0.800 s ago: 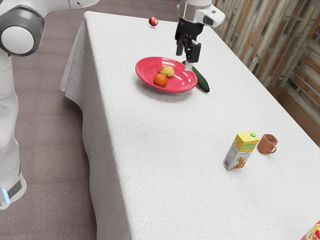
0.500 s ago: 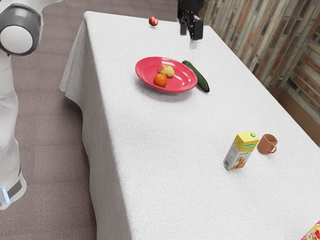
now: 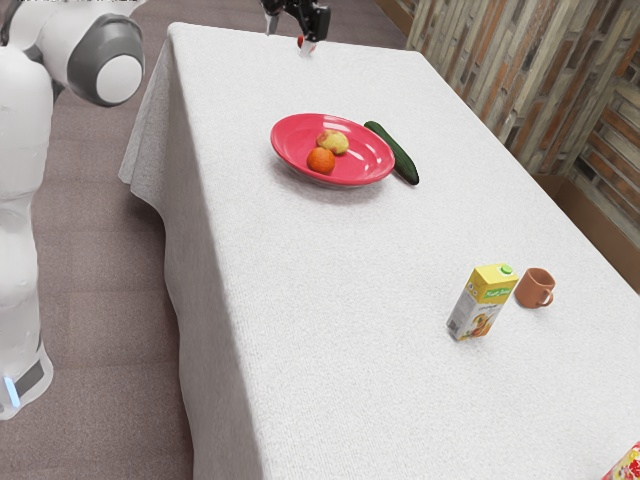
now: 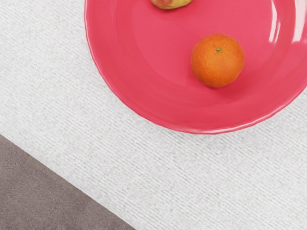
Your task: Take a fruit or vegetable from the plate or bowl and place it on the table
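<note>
Gripper (image 3: 290, 38) hangs near the top edge of the exterior view, its upper part cut off there, and one finger covers much of the small red fruit (image 3: 300, 41) near the table's (image 3: 310, 300) far edge; what kind that fruit is, I cannot tell. A printed package (image 3: 630, 466) is cut by the exterior view's lower right corner. In the wrist view the yellow fruit (image 3: 337, 144) is mostly out of the picture, so its kind is hard to make out, and the plate (image 3: 370, 157) runs past the borders too.

Compared with the last exterior picture, the gripper has moved toward the exterior view's left, and the arm (image 3: 18, 260) has shifted with it. The plate, its fruit and the cucumber (image 3: 396, 157) lie as they did.

Counted: one red plate holding one orange (image 3: 321, 161) and, as far as can be told, one blushed yellow fruit near it; one cucumber on the table just beside the plate's rim, on the exterior view's right; one red fruit; one juice carton (image 3: 480, 303) standing upright; one brown mug (image 3: 533, 289) near it, toward the table's long edge. The gripper is released, its two fingers apart with nothing held between them.
</note>
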Available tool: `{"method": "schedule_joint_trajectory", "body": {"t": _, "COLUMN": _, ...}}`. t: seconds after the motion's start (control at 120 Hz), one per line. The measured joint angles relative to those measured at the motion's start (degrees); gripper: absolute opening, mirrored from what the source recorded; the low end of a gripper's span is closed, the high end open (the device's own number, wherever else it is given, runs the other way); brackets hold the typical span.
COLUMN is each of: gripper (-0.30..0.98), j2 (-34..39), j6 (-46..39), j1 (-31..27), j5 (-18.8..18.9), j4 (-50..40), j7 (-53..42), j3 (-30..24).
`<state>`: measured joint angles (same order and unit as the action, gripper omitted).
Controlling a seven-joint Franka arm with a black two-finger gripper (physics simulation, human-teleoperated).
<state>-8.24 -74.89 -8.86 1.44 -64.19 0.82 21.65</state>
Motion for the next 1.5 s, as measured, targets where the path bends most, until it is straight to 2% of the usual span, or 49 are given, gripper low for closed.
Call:
{"method": "schedule_joint_trajectory", "body": {"t": 0.075, "gripper": 0.69, "j2": -2.9, "j6": -0.6, "j1": -2.9, "j5": -1.8, "j4": -0.1, "j7": 0.0, "j3": 0.1}}
{"method": "schedule_joint_trajectory", "body": {"t": 0.567, "gripper": 0.69, "j2": -15.1, "j6": -12.2, "j1": -5.1, "j5": -8.7, "j4": -2.2, "j7": 0.1, "j3": 0.1}}
{"method": "schedule_joint_trajectory", "body": {"t": 1.008, "gripper": 0.69, "j2": -14.6, "j6": -24.0, "j1": -1.3, "j5": -9.2, "j4": -11.6, "j7": 0.3, "j3": -0.6}}
{"method": "schedule_joint_trajectory", "body": {"t": 1.5, "gripper": 0.69, "j2": -14.2, "j6": -29.7, "j1": -1.2, "j5": -9.5, "j4": -16.3, "j7": 0.3, "j3": -0.8}}
